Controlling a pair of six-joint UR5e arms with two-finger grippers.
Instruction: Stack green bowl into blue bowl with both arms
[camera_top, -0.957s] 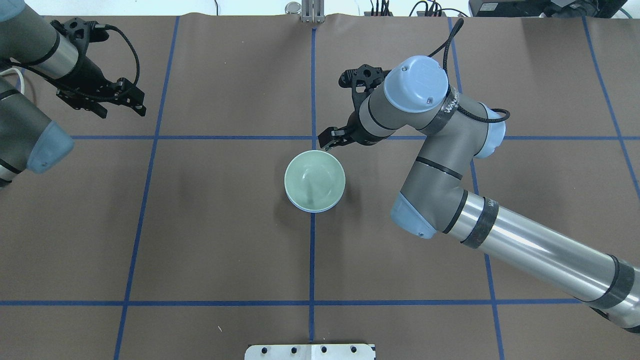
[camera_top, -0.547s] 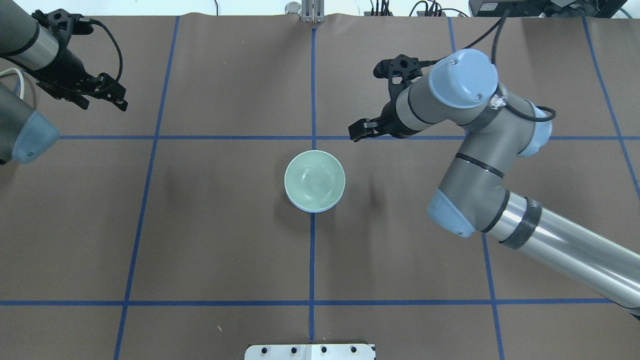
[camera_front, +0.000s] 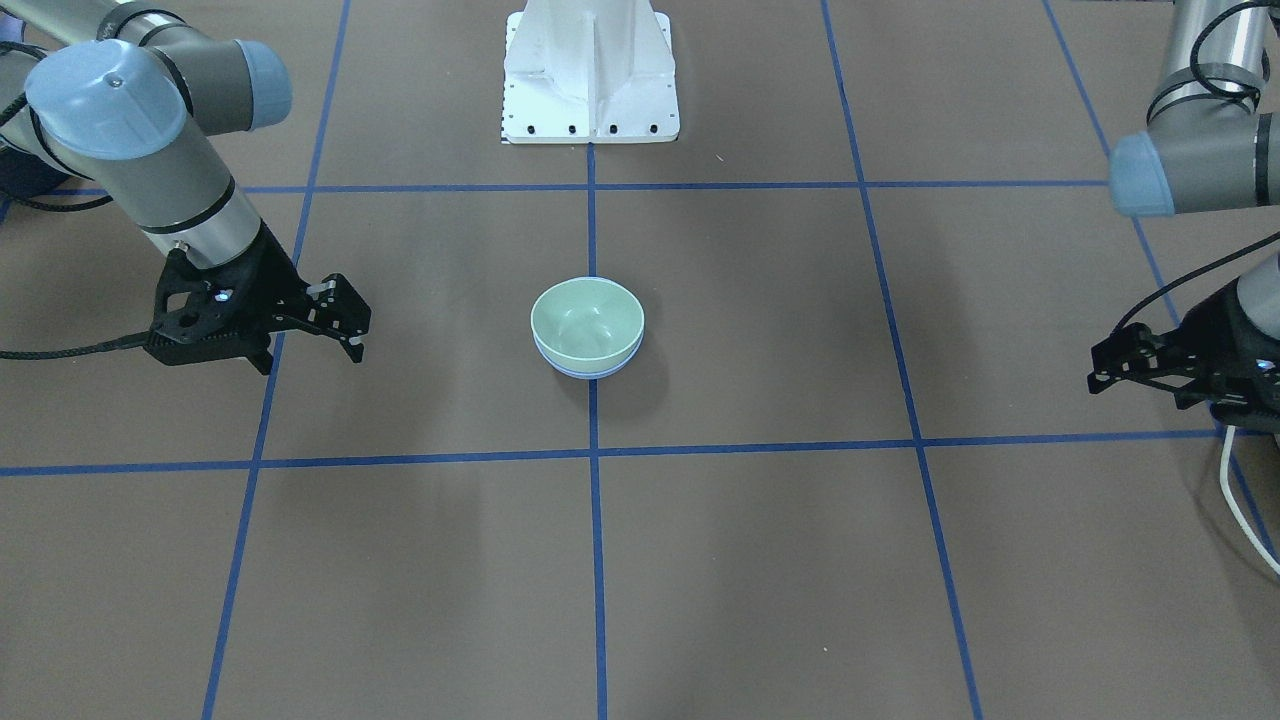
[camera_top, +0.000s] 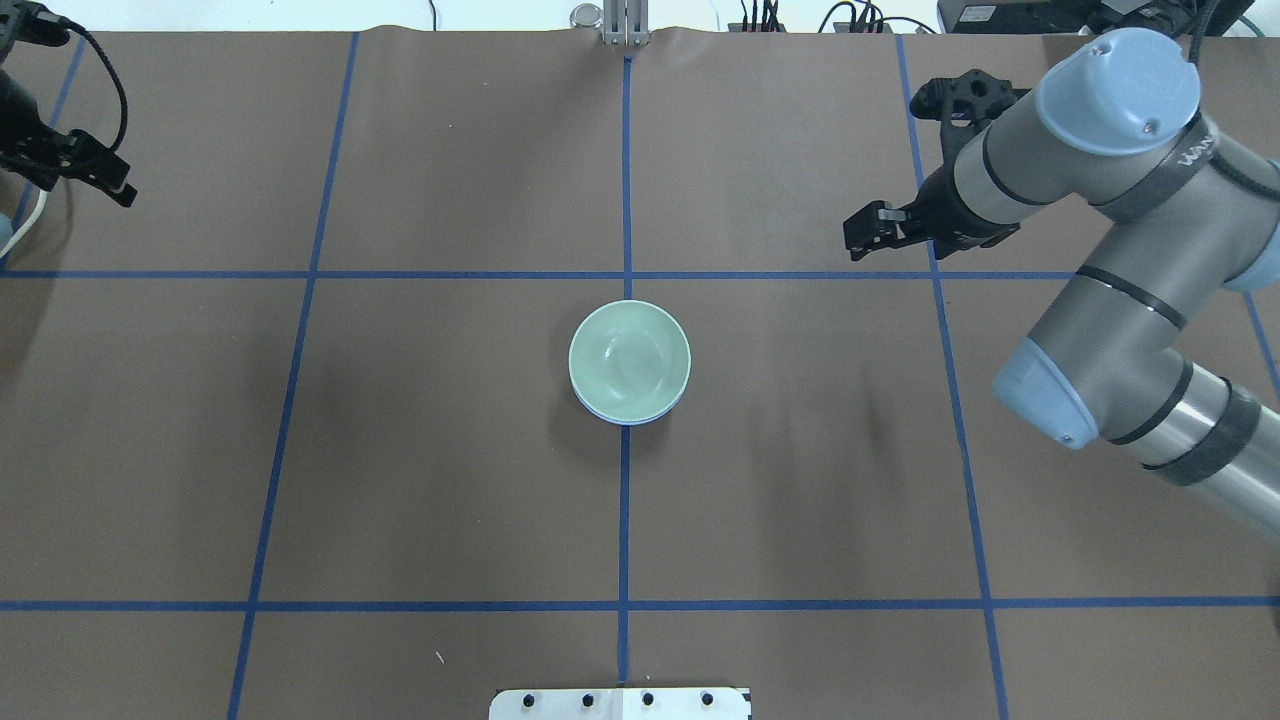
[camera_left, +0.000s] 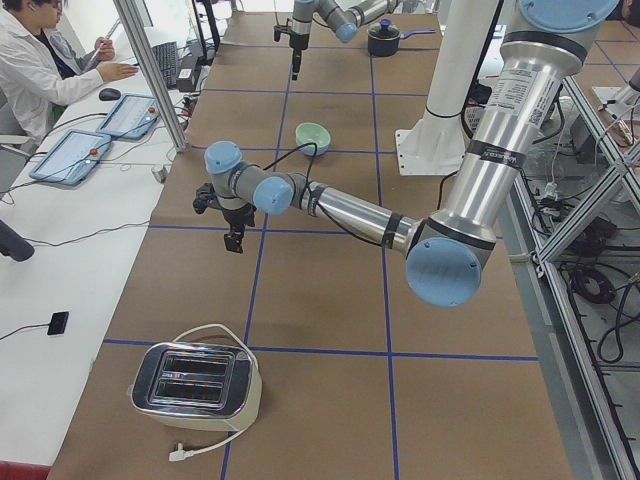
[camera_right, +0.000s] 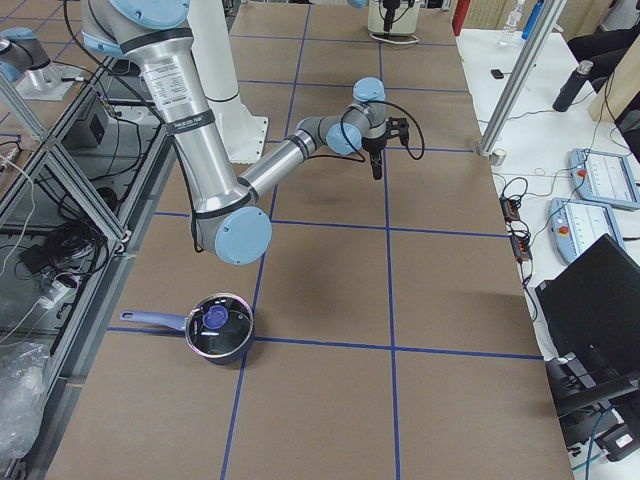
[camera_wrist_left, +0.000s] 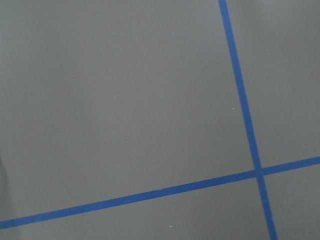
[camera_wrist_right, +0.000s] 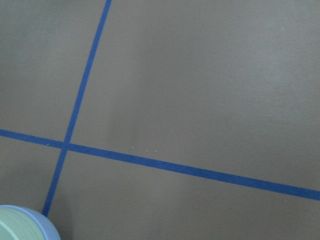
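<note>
The pale green bowl (camera_top: 629, 358) sits nested inside the blue bowl (camera_top: 625, 421) at the table's middle; only a thin blue rim shows under it. Both also show in the front view, green bowl (camera_front: 585, 320) and blue bowl (camera_front: 592, 371), and at the right wrist view's bottom-left corner, green bowl (camera_wrist_right: 12, 226). My right gripper (camera_top: 868, 230) is open and empty, well to the right of and beyond the bowls; it also shows in the front view (camera_front: 350, 315). My left gripper (camera_top: 112, 186) is open and empty at the far left edge; it also shows in the front view (camera_front: 1105, 368).
The white pedestal (camera_front: 590, 75) stands at the robot's side of the table. A toaster (camera_left: 195, 385) with a white cable sits at the left end. A dark pot (camera_right: 218, 325) sits at the right end. Operators' desks line the far side.
Both arms have drawn away from the stacked bowls. The right gripper moved right, the left gripper moved further left toward the table's edge. The bowls have not moved.
</note>
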